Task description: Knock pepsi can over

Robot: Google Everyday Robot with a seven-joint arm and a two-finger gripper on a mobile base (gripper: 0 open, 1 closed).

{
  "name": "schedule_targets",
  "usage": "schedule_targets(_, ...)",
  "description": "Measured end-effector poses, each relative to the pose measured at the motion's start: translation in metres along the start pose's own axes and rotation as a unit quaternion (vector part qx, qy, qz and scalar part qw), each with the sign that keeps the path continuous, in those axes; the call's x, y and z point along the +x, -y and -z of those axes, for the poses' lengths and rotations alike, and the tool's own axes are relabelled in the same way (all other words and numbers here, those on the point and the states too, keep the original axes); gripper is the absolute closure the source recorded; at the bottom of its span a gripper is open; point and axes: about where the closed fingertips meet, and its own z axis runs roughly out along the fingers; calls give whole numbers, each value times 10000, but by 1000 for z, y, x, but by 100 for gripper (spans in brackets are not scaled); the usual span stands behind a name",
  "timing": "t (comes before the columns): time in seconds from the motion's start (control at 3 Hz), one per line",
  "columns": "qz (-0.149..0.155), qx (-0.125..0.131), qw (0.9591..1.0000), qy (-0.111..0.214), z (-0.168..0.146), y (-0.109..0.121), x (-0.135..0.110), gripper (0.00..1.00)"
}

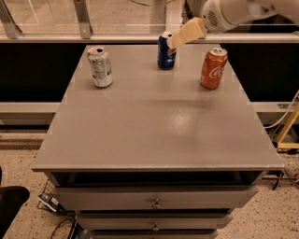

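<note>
The pepsi can (pixel 164 53), dark blue with a silver top, stands upright at the back middle of the grey table (pixel 154 126). My gripper (pixel 174 40) comes in from the upper right on a white arm (pixel 233 11). Its beige tip is at the can's upper right edge and overlaps the rim in this view. Whether it touches the can cannot be told.
An orange-red Coca-Cola can (pixel 213 68) stands upright at the back right. A white and green can (pixel 100 66) stands upright at the back left. Drawers (pixel 154 201) sit under the table's front edge. A railing (pixel 84 36) runs behind the table.
</note>
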Motion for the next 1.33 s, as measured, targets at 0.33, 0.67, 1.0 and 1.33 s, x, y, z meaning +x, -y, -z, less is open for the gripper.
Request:
schedule_targets(0.33,-114,-112,9999,-62,-38,4,5,0)
schedule_targets(0.67,-218,-209,9995,-74,-64,8,9,0)
schedule_targets(1.0,-338,-333,9989,-50,-89,9,11,0)
schedule_targets(1.33,-496,-474,9976,-10,-113,9,14,0)
